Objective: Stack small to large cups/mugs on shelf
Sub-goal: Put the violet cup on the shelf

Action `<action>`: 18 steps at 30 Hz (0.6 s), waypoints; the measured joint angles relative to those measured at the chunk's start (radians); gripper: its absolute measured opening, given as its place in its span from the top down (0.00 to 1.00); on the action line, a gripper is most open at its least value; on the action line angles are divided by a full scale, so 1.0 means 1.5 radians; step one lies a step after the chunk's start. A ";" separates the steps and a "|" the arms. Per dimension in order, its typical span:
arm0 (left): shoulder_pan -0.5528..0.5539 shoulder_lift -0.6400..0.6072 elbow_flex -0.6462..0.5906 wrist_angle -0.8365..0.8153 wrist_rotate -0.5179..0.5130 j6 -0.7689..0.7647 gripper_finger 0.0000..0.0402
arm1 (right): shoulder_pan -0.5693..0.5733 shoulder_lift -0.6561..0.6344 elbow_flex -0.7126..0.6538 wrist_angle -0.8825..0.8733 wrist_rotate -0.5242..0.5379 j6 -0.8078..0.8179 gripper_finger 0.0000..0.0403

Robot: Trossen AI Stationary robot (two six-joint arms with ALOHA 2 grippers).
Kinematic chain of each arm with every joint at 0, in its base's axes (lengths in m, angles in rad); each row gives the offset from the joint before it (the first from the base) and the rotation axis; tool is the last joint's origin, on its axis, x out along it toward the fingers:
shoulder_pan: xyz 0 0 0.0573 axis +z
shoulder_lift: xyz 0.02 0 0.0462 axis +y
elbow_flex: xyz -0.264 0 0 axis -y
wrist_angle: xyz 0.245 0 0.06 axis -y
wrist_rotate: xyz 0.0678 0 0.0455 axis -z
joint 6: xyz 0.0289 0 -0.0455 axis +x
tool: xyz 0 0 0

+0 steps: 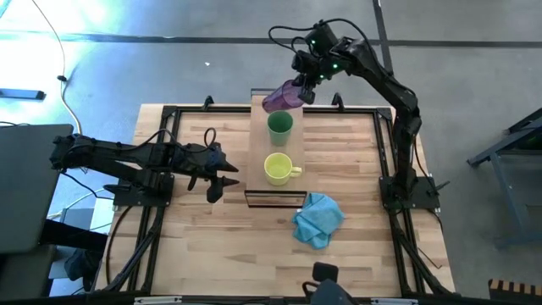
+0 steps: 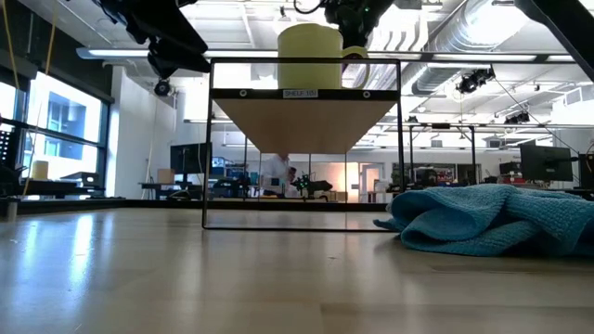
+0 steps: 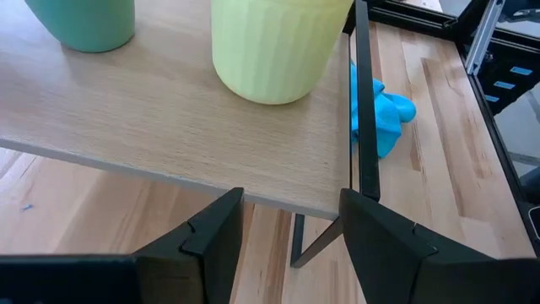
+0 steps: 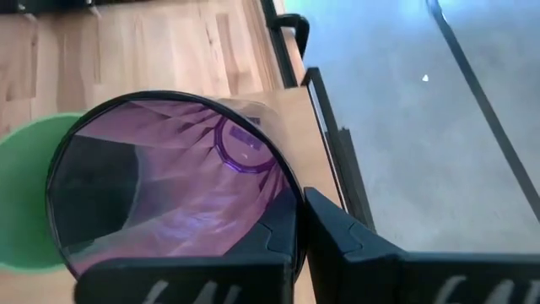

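Observation:
The shelf point(image 1: 279, 193) runs from the table's near middle toward its far edge. On it the yellow mug point(image 1: 277, 169) stands nearest, with its handle toward the table's right. The green cup point(image 1: 280, 125) stands behind the mug. My right gripper point(image 1: 300, 91) is over the shelf's far end, shut on the purple tumbler point(image 1: 280, 98), which is tipped over next to the green cup. My left gripper point(image 1: 223, 174) is part open and slants down, left of the shelf's near end; in its wrist view the shelf point(image 3: 169, 127), yellow mug point(image 3: 270, 51) and green cup point(image 3: 84, 21) lie ahead. My right gripper holds the purple tumbler by its wall at the rim point(image 4: 291, 207), one finger inside the mouth and one outside. The fingers come from the table's right, slanting down. The tumbler is tilted with its base toward the left, over the shelf's far end; whether it touches the shelf I cannot tell.
A crumpled blue cloth point(image 1: 318, 219) lies on the table right of the shelf's near end, also in the low view as the blue cloth point(image 2: 492, 218). A dark frame rail point(image 1: 169, 161) borders the tabletop. Bare wood lies near and left of the shelf.

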 joint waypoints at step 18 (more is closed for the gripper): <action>0.000 0.000 0.000 -0.016 -0.007 -0.002 0.54 | 0.000 0.037 0.000 -0.019 0.005 0.001 1.00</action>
